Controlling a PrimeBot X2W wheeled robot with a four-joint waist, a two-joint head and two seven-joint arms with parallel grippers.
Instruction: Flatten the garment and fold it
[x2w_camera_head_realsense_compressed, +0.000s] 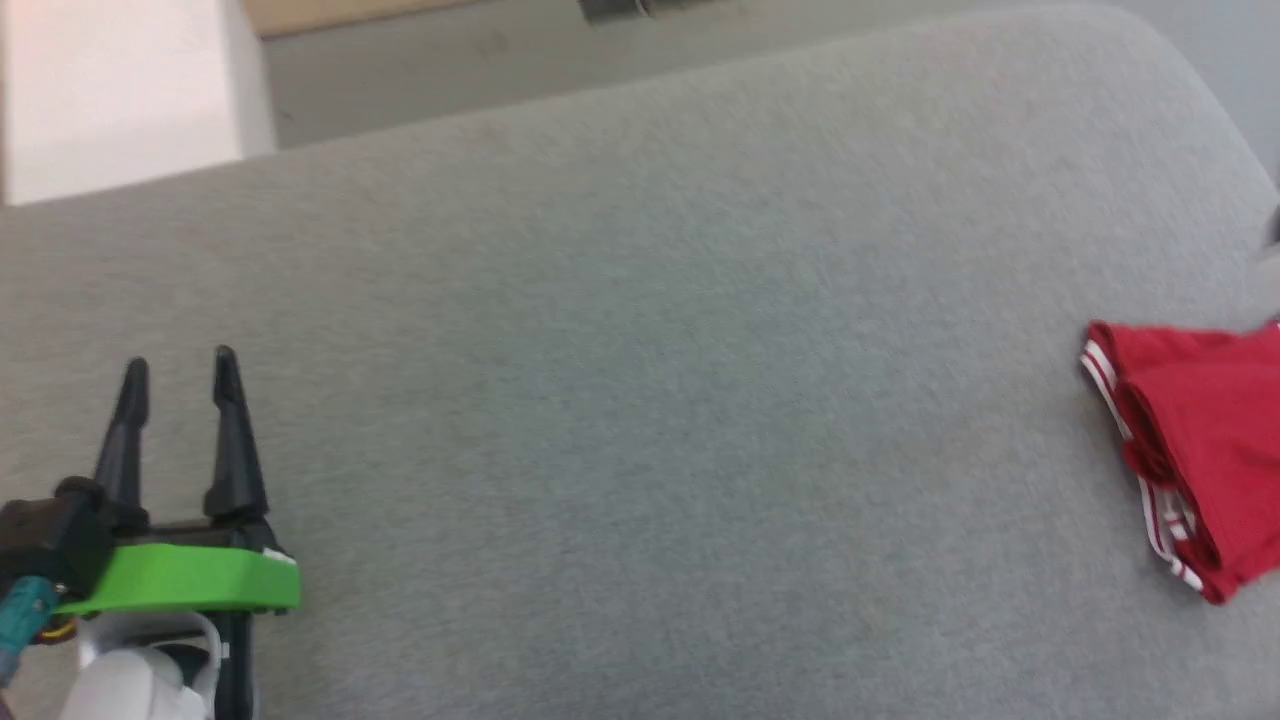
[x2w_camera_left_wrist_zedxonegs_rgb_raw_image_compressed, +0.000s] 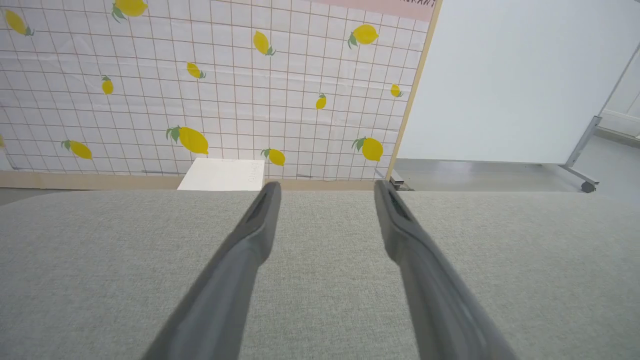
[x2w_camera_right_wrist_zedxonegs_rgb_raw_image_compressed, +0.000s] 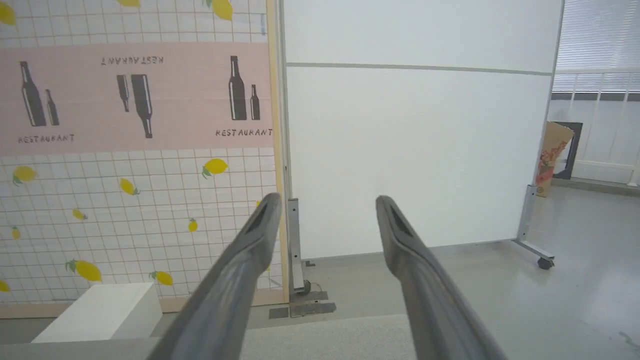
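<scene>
Meant to end up flat and folded, lies folded in a compact bundle now: red thin-fabric sports jersey (x2w_camera_head_realsense_compressed: 1200, 450) with red-white striped trim, at the right side of the wide grey woven-cloth surface (x2w_camera_head_realsense_compressed: 640, 350), cut off by the right edge of the head view. Doubled over on itself, striped hem turned toward the left; no lettering to be made out. Touched by nothing. Judged as work already done, flattening included, since it lies folded and set aside.

Well apart from it, at the near left over bare grey cloth: left gripper (x2w_camera_head_realsense_compressed: 180, 360), two long dark fingers on a bright green mount (x2w_camera_head_realsense_compressed: 180, 580), fingers apart and holding nothing. On the move just now; too far left to take the jersey without a long sweep to the right.

As for the right gripper (x2w_camera_right_wrist_zedxonegs_rgb_raw_image_compressed: 327, 197): fingers spread as well, empty, aimed past the far edge of the grey cloth toward a white wheeled partition panel (x2w_camera_right_wrist_zedxonegs_rgb_raw_image_compressed: 415, 150) and a lemon-printed grid wall covering (x2w_camera_right_wrist_zedxonegs_rgb_raw_image_compressed: 125, 210). Impossible to tell how near it is to the jersey.

Beyond the far left edge, on the floor by that wall: white rectangular block (x2w_camera_head_realsense_compressed: 120, 90), clear of the working area.
</scene>
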